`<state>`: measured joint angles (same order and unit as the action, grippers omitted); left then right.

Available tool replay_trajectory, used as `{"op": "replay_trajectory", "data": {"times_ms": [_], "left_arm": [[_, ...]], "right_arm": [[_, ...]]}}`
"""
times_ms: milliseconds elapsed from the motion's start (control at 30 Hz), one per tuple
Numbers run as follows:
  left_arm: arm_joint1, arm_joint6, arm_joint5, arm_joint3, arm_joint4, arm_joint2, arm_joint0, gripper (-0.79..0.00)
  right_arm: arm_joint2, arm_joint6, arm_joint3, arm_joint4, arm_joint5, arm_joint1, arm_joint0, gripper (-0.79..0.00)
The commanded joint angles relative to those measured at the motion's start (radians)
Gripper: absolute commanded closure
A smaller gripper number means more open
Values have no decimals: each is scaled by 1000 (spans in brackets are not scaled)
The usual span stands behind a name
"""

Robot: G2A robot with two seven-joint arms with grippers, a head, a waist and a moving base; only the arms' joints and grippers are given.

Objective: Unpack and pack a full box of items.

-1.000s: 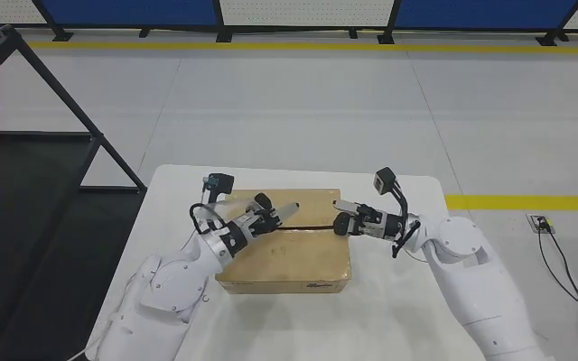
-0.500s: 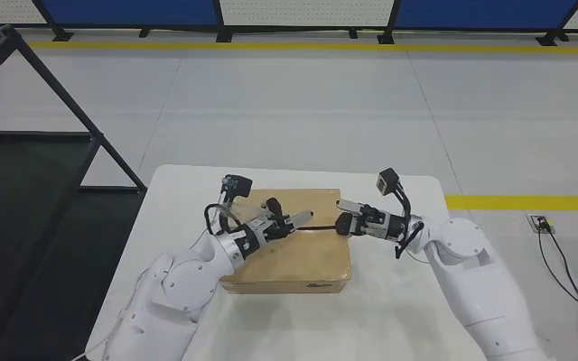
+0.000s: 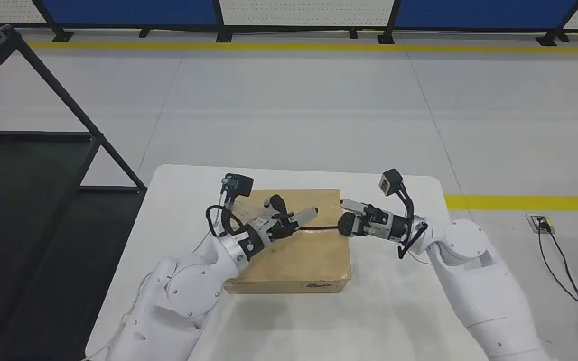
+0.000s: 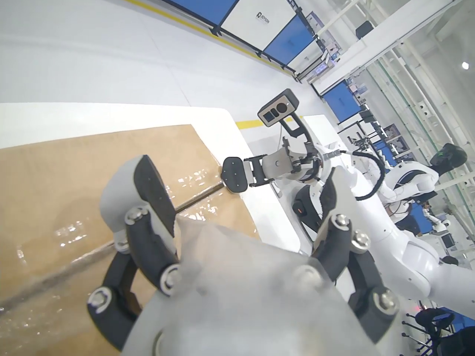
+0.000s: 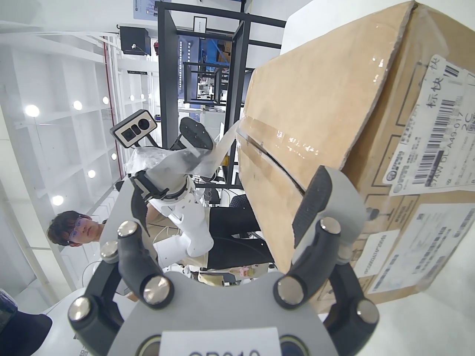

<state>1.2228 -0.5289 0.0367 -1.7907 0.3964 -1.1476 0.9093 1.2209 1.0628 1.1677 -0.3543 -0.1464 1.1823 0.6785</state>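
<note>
A shut cardboard box [image 3: 289, 262] lies in the middle of the white table, with glossy clear tape along the seam [image 4: 196, 196] of its top flaps. My left gripper [image 3: 293, 214] hangs open just above the box top, near the middle of the seam, and its fingers [image 4: 152, 187] hold nothing. My right gripper [image 3: 346, 223] is open at the box's right edge, where the seam ends. One of its pads [image 5: 313, 201] sits against the end of the seam [image 5: 274, 164]. The box's side carries paper labels [image 5: 426, 150].
The table [image 3: 397, 307] has bare surface to the right of the box and in front of it. A black metal frame [image 3: 54, 99] stands on the floor off the table's left side. The box reaches close to the table's far edge.
My left gripper has slid along the box top toward the right gripper, and its wrist has swung right. The right gripper has barely shifted.
</note>
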Motion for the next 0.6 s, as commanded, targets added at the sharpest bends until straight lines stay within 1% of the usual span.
{"op": "replay_trajectory", "data": {"times_ms": [0, 267, 567], "left_arm": [[-1, 0, -2, -15, 4, -3, 7, -785], [-1, 3, -21, -50, 23, -17, 18, -785], [2, -12, -24, -26, 38, -10, -5, -785]], "right_arm": [[0, 1, -2, -1, -1, -1, 0, -785], [-6, 2, -12, -10, -4, -2, -6, -785], [-14, 3, -28, -14, -6, -2, -19, -785]]}}
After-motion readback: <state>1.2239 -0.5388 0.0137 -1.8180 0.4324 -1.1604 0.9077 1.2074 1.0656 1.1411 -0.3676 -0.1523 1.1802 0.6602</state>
